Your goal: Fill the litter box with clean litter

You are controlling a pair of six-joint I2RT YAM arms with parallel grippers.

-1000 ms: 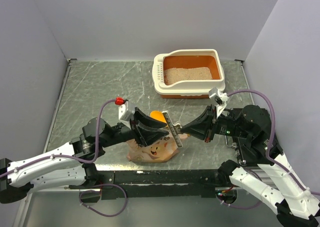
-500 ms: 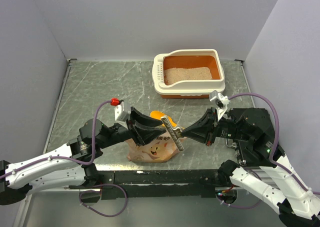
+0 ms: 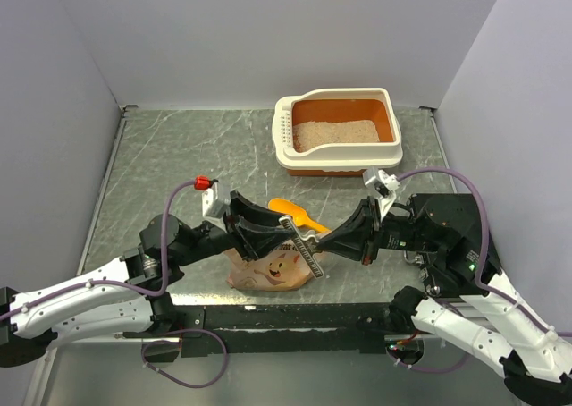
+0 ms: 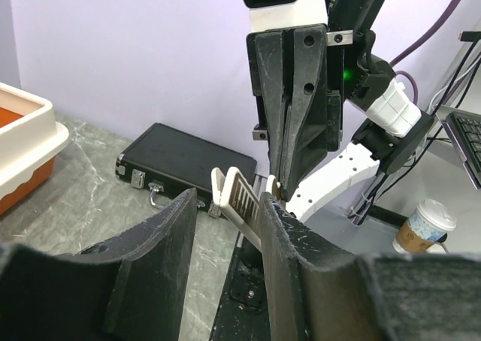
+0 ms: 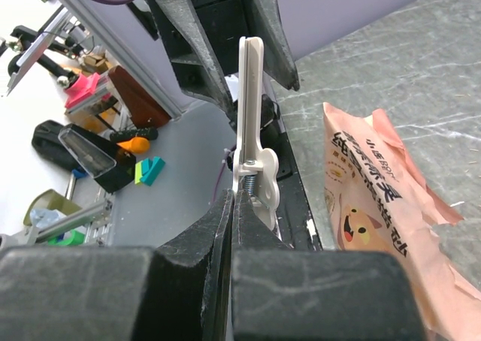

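Observation:
The cream-white litter box (image 3: 335, 162) stands at the back right of the table, its orange inside holding pale beige clean litter (image 3: 335, 134); its corner (image 4: 22, 142) also shows in the left wrist view. My right gripper (image 3: 323, 239) (image 5: 234, 198) is shut on the end of a white bag clip (image 3: 299, 234) (image 5: 250, 108) (image 4: 240, 202). The clip reaches between the fingers of my open left gripper (image 3: 273, 232) (image 4: 229, 206) and lies against one finger (image 4: 289, 266), with a gap to the other. Both grippers hover over the pink-tan bag (image 3: 273, 269) (image 5: 383, 206).
A yellow-orange scoop (image 3: 298, 214) lies on the table just behind the bag. A flat black case lies on the table at its right side, and off the table edge is a paper cup (image 4: 421, 224). Grey walls close in the left, back and right sides.
My right gripper has carried the clip a little to the left, deeper between the left fingers. The left gripper has drawn back slightly, and more of the scoop shows.

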